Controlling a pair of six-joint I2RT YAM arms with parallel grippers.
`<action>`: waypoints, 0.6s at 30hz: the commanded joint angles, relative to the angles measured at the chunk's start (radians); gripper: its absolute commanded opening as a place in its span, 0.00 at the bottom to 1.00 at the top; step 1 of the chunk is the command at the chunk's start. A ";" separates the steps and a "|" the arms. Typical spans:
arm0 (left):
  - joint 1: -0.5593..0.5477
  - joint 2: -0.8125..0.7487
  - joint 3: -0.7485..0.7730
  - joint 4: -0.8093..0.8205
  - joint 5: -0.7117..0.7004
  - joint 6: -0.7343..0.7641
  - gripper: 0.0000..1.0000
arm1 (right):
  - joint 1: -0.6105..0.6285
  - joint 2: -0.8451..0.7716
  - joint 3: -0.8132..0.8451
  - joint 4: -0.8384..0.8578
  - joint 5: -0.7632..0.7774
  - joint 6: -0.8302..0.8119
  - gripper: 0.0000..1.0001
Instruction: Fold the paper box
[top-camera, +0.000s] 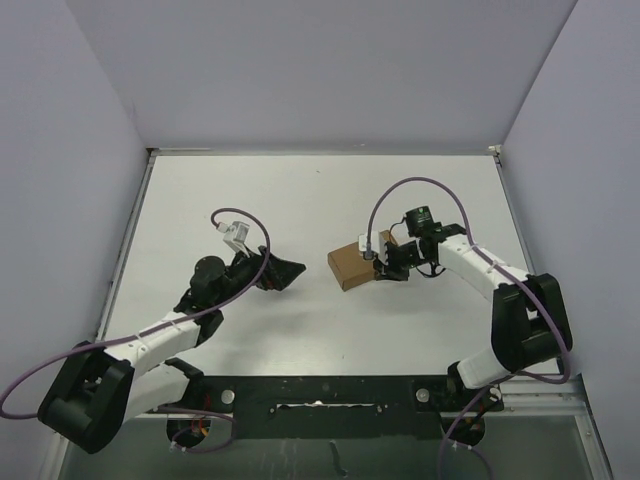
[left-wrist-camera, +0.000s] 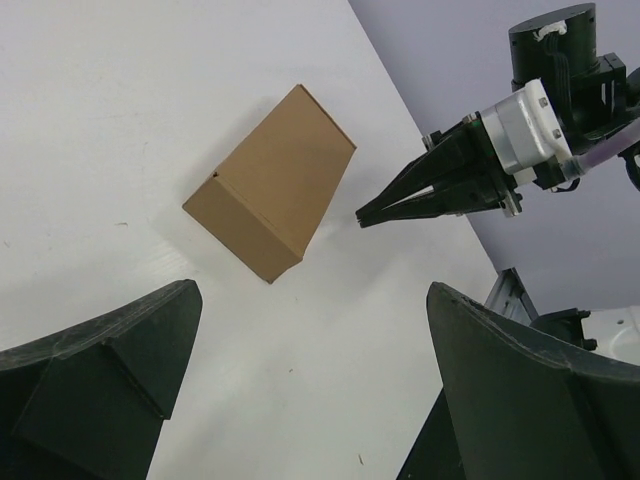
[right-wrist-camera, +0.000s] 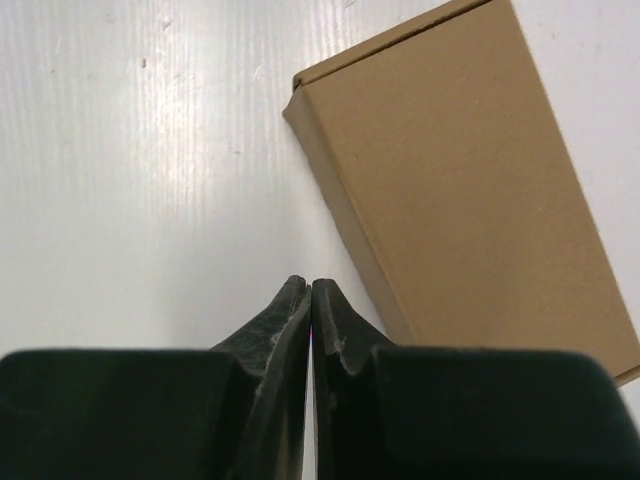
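The paper box is a closed small brown carton lying flat on the white table, right of centre. It also shows in the left wrist view and the right wrist view. My right gripper is shut on nothing, its tips just off the box's near long side, not touching it. It shows in the left wrist view as a closed black point beside the box. My left gripper is open and empty, left of the box with a gap of bare table between, its fingers wide apart.
The white table is walled by grey panels at the back and both sides. A black rail with the arm bases runs along the near edge. Purple cables loop over both arms.
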 joint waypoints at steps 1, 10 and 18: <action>0.009 0.036 0.043 0.061 0.055 -0.060 0.97 | -0.041 -0.042 0.027 -0.138 -0.078 -0.119 0.04; 0.023 0.048 0.049 0.012 0.055 -0.058 0.96 | -0.098 0.020 0.049 -0.104 0.063 -0.044 0.04; 0.032 0.057 0.059 -0.040 0.054 -0.046 0.95 | -0.104 -0.002 0.050 -0.039 0.098 0.059 0.04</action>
